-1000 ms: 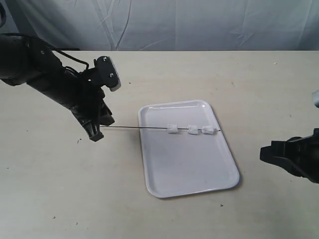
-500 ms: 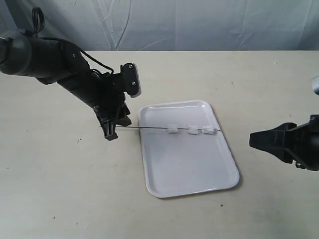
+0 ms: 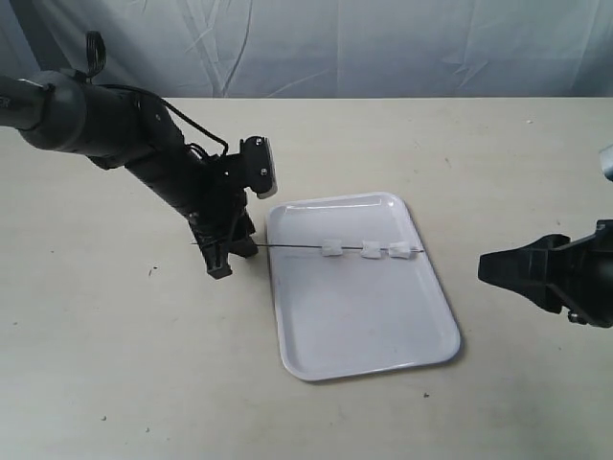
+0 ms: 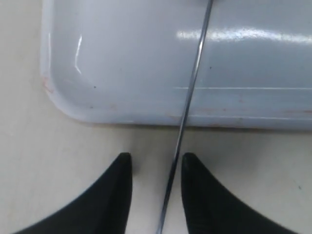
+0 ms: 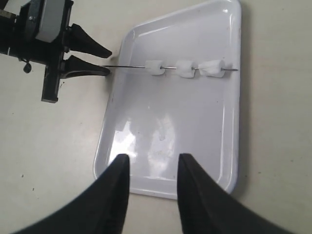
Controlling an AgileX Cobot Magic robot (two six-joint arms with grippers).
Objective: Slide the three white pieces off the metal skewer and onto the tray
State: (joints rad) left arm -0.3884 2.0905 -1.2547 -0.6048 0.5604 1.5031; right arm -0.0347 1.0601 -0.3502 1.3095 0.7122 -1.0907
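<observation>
The metal skewer (image 3: 287, 247) lies level, from the table on the left across the white tray (image 3: 369, 326). Three white pieces (image 3: 332, 249) (image 3: 370, 250) (image 3: 398, 251) are threaded on its right half, resting over the tray. My left gripper (image 3: 232, 257) is open and straddles the skewer's left part, just outside the tray's left rim. In the left wrist view the skewer (image 4: 187, 107) passes between the two black fingers, nearer one of them, with a gap on both sides. My right gripper (image 3: 490, 271) is open and empty, right of the tray.
The beige table (image 3: 115, 364) surrounds the tray. A grey cloth backdrop (image 3: 383, 48) hangs behind the table's far edge. The right wrist view shows the tray (image 5: 165, 146), the skewered pieces (image 5: 185, 68) and the left gripper (image 5: 97, 61) beyond my open right gripper (image 5: 148, 163).
My left gripper has moved right along the skewer towards the tray's rim. The right gripper came a little leftwards a second ago and has held still since.
</observation>
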